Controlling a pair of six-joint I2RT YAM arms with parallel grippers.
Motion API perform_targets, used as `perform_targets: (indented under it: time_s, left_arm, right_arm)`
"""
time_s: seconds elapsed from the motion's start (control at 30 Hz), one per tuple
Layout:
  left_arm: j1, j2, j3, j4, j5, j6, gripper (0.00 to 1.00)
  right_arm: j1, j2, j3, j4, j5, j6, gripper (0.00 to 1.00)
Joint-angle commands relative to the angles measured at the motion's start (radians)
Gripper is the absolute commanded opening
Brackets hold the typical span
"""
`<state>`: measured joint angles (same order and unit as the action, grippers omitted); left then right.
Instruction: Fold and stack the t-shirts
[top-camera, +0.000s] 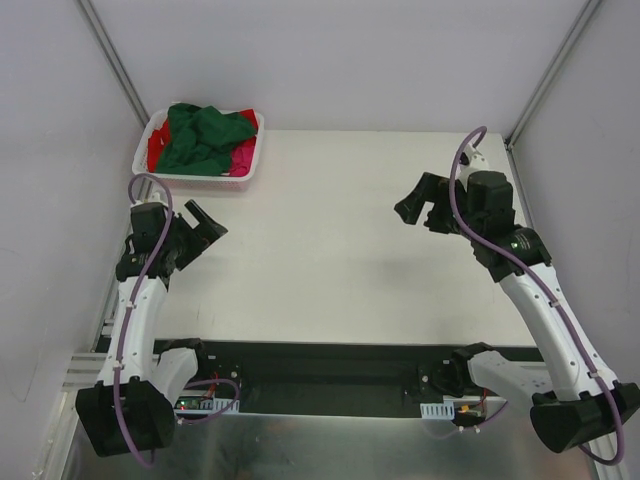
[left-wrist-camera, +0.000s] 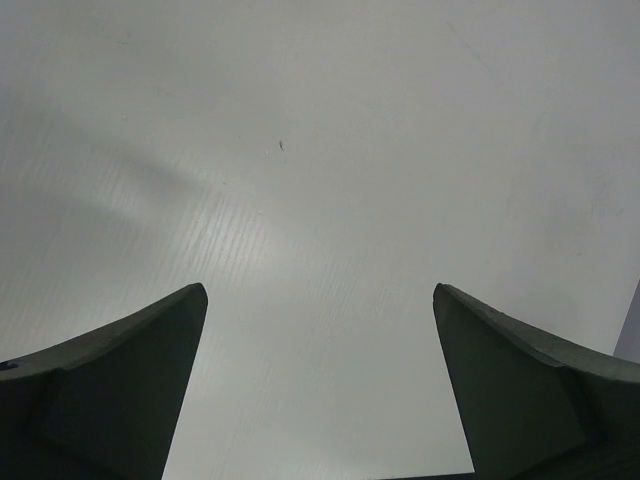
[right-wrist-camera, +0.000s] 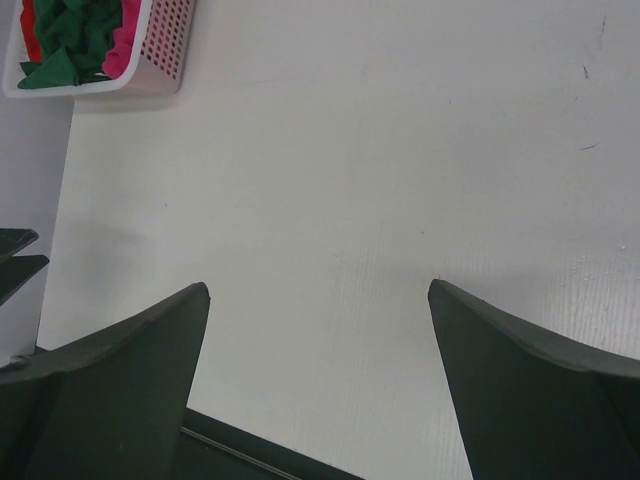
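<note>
We find the tees (top-camera: 212, 150) bundled in the basket (top-camera: 196, 182) at the table's (top-camera: 330, 270) far left corner, too crumpled for us to tell where one ends. A green tee (top-camera: 200, 128) lies on top. A red tee (top-camera: 154, 150) shows at the left side and the far right corner, and a pink tee (top-camera: 244, 158) only at the right. We count three colours; anything beneath them is hidden. In the right wrist view the picture's corner cuts the basket off.

The left gripper (top-camera: 205, 224) hangs near the basket, its jaws spread wide with only table surface between them. The right gripper (top-camera: 422, 216), well apart across the table, also stands wide and holds nothing. We count two grippers and one basket.
</note>
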<state>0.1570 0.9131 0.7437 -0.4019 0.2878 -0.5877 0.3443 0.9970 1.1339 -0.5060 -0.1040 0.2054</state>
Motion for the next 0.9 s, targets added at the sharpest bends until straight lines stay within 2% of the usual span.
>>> perform_targets:
  time_s: [0.0,0.13,0.27,0.37,0.47,0.73,0.87]
  left_arm:
    - [0.001,0.015,0.074,0.018,-0.036,-0.006,0.96]
    - [-0.002,0.177,0.268,0.031,-0.122,0.028,0.91]
    - [-0.002,0.517,0.631,-0.011,-0.217,0.115,0.88]
    - [-0.001,0.674,0.808,-0.034,-0.306,0.124,0.88]
    - [0.007,0.798,0.928,-0.045,-0.372,0.105,0.86]
    - [0.007,1.131,1.319,-0.045,-0.36,0.097,0.87]
    - [0.007,1.263,1.421,-0.041,-0.404,0.108,0.85]
  right_arm:
    - [0.004,0.032,0.05,0.02,0.053,0.034,0.96]
    - [0.004,0.083,0.095,-0.017,0.09,0.063,0.96]
    - [0.005,0.12,0.125,-0.02,0.063,0.075,0.96]
    - [0.002,0.132,0.145,-0.023,0.064,0.071,0.96]
    - [0.004,0.147,0.167,-0.035,0.082,0.06,0.96]
    - [-0.002,0.178,0.211,-0.063,0.095,0.055,0.96]
    - [-0.005,0.212,0.245,-0.081,0.075,0.045,0.96]
